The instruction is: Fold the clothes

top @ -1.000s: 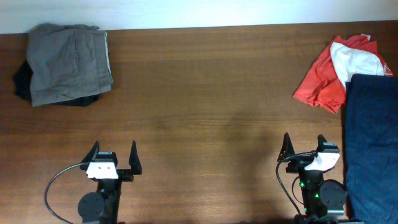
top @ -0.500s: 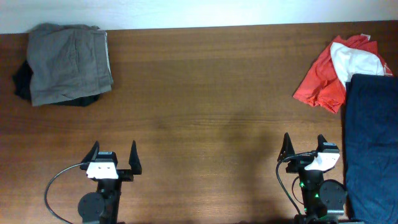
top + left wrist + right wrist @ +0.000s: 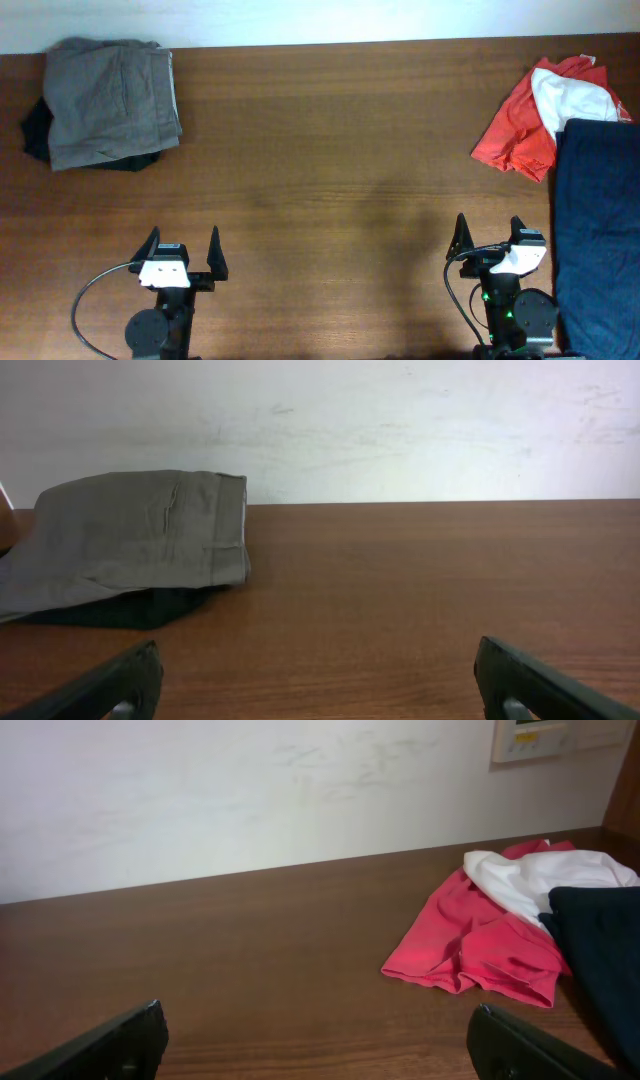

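A folded grey garment (image 3: 112, 100) lies on a dark one (image 3: 36, 132) at the back left; it also shows in the left wrist view (image 3: 130, 540). A crumpled red garment (image 3: 518, 135) with a white one (image 3: 570, 98) on it lies at the back right, and shows in the right wrist view (image 3: 470, 935). A dark navy garment (image 3: 598, 230) lies spread along the right edge. My left gripper (image 3: 184, 250) is open and empty near the front edge. My right gripper (image 3: 490, 236) is open and empty, just left of the navy garment.
The brown wooden table (image 3: 330, 170) ends at a white wall (image 3: 350, 420) at the back. A wall panel (image 3: 535, 738) hangs at the upper right in the right wrist view.
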Robot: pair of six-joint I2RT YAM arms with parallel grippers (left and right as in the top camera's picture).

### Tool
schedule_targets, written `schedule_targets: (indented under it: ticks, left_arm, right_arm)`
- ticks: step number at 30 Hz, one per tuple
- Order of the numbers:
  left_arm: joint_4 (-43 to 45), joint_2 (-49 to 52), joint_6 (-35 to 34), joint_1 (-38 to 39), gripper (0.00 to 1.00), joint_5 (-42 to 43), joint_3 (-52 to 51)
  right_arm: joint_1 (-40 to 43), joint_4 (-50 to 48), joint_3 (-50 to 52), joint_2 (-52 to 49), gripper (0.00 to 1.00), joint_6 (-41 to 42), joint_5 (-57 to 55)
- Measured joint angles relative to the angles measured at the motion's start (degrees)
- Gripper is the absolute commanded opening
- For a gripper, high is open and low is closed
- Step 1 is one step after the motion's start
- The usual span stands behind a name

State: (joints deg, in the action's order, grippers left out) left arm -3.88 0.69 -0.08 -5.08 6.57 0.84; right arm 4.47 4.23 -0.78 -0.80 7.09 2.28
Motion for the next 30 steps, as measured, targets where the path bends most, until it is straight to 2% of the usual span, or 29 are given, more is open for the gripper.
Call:
schedule_targets:
  ticks: [12,13,14,16,18,21,23,26,28,30]
  left_arm:
    - [-0.02,0.0,0.0,0.0,0.99,0.0,0.0]
    - [-0.02,0.0,0.0,0.0,0.99,0.0,0.0]
    - [-0.02,0.0,0.0,0.0,0.99,0.0,0.0]
    - [-0.02,0.0,0.0,0.0,0.99,-0.02,0.0]
    - [-0.02,0.0,0.0,0.0,0.99,0.0,0.0]
    - [0.0,-0.02,0.0,0.0,0.99,0.0,0.0]
    - [-0.02,-0.02,0.0,0.0,0.99,-0.02,0.0]
    - [-0.07,-0.07,0.0,0.0,0.99,-0.02,0.0]
    - [0.11,0.13,0.0,0.0,0.99,-0.04,0.02]
    - [-0.13,0.0,0.0,0.0,0.99,-0.2,0.0]
  right_arm:
    - [0.0,-0.02,0.0,0.0,0.99,-0.04,-0.02]
    - [0.02,-2.29,0.2,0.0,0.99,0.76,1.36]
    - [0.04,-3.63,0.2,0.0,0.99,1.97,4.11]
    - [0.26,-2.1,0.2,-0.09,0.99,13.33,21.53]
    - [0.26,-3.52,0.2,-0.11,0.99,20.87,29.46]
    - [0.26,-19.52,0.15,0.0,0.99,26.64,33.92]
    - [0.26,-17.57,-0.94,-0.44,0.99,26.97,30.01]
    - [0.26,-14.45,-10.01,-9.66,0.99,22.84,23.39]
    - [0.26,-8.39,-20.39,-20.74,0.99,17.79,19.3]
    - [0.26,1.84,-35.6,-38.51,0.99,12.74,8.33]
